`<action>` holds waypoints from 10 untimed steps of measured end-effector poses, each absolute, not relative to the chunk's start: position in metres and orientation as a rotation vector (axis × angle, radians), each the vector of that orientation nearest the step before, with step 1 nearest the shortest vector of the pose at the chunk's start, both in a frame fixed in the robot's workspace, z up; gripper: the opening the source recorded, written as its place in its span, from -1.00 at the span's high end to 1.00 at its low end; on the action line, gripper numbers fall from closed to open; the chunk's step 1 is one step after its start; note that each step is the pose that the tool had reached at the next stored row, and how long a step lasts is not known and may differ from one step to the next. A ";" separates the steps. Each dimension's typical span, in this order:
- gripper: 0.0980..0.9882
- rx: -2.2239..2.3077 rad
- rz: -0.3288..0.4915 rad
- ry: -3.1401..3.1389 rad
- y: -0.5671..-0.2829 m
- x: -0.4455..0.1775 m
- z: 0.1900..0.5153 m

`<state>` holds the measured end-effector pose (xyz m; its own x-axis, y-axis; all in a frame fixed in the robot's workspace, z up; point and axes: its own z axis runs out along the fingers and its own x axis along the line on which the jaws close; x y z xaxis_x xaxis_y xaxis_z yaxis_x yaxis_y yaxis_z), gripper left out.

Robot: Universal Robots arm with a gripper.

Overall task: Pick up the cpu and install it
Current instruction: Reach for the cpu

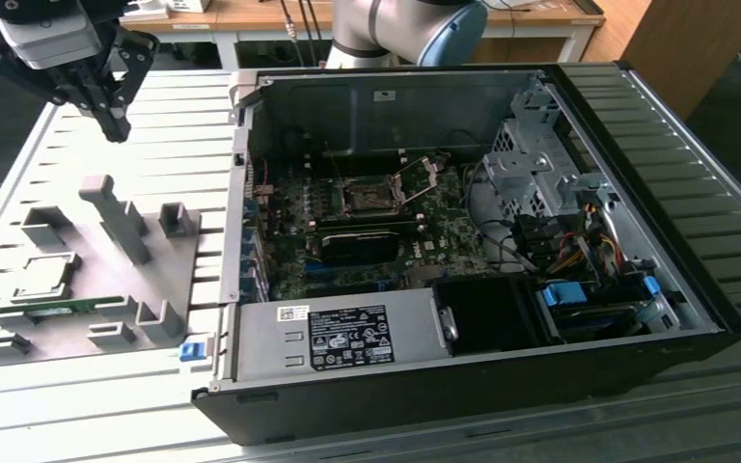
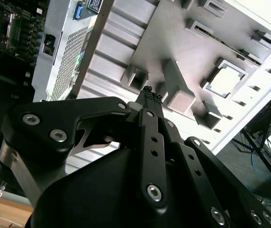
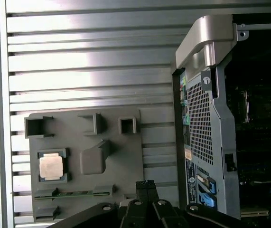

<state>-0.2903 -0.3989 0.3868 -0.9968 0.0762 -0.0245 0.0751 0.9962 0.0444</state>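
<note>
Small flat square cpu [image 3: 51, 167], pale silvery top, dark rim. Lies in a framed pocket of the grey tray [image 3: 126, 152] on the ribbed surface [image 3: 92, 61], beside the open computer case [image 1: 474, 395]. Pincer [image 1: 113, 125] pressed together, empty, hovers above the tray, well apart from the cpu.

Counts, exterior view:
- 1 robot arm [image 1: 409, 29], 1 gripper [image 1: 116, 130], upper left of frame.
- 1 slatted table [image 1: 178, 106].
- 1 open pc case [image 1: 474, 386], centre to the exterior view's right. Inside: 1 motherboard [image 1: 344, 251], 1 cpu socket [image 1: 370, 198], 1 power supply [image 1: 332, 336], 1 black fan shroud [image 1: 493, 313], 1 drive cage [image 1: 532, 159].
- 1 blue port [image 1: 192, 349] on case rear panel.
- 1 grey fixture plate [image 1: 88, 289], the exterior view's left. On it: 1 cpu [image 1: 46, 273], 1 green memory stick [image 1: 55, 309], 1 tall post [image 1: 113, 217]. Several small holder blocks, exact count unclear.
</note>
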 end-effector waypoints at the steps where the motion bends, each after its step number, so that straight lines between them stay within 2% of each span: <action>1: 0.98 0.118 0.068 3.113 -0.399 -0.291 0.387; 10: 0.98 0.118 0.068 3.112 -0.399 -0.296 0.387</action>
<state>-0.2956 -0.3989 0.3866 -0.9968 0.0763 -0.0245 0.0751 0.9962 0.0444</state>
